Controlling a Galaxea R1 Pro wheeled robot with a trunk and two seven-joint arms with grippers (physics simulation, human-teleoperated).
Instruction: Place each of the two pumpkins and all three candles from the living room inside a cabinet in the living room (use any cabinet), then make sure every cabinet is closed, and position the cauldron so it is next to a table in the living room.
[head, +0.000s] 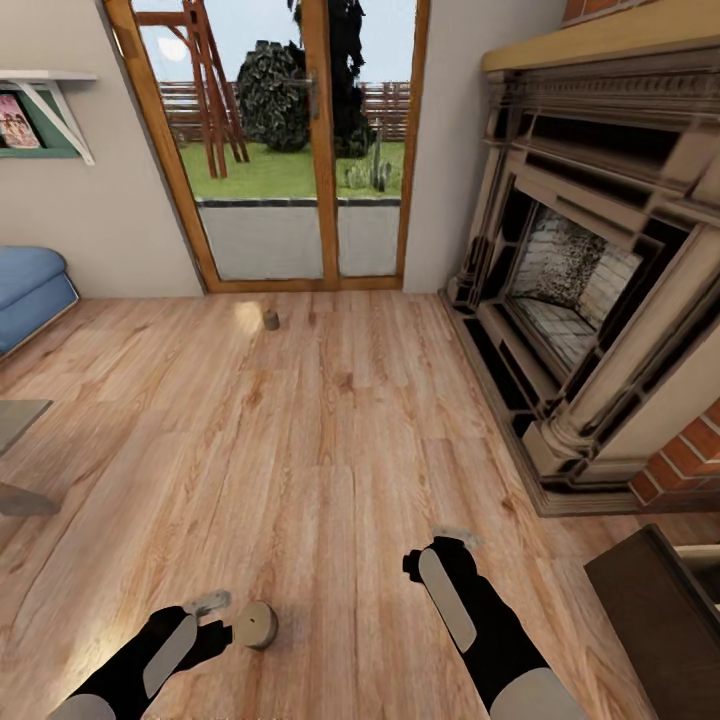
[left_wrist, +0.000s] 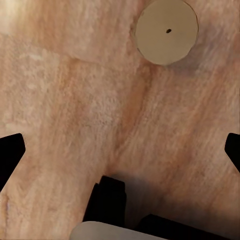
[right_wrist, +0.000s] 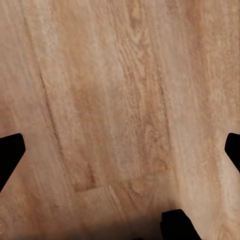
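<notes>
A: Where's the candle (head: 257, 624)?

B: Upright on the wood floor (head: 330, 440), just beside the left claw (head: 212, 612). From the left wrist it shows as a pale round top with a dot of wick (left_wrist: 166, 31), ahead of the fingers and not between them. A second candle (head: 270, 320) stands well apart, near the glass doors (head: 290, 140)

A: Why is the arm so low?

B: I'd say it is lining up to pick the near one off the floor, since the candles belong in a cabinet. The dark corner at the lower right (head: 660, 620) may be that cabinet, though I can't tell

A: And the claws?

B: The left one is spread wide, holding and touching nothing. The right claw (head: 450, 540) hangs over bare boards, also wide and empty
</notes>
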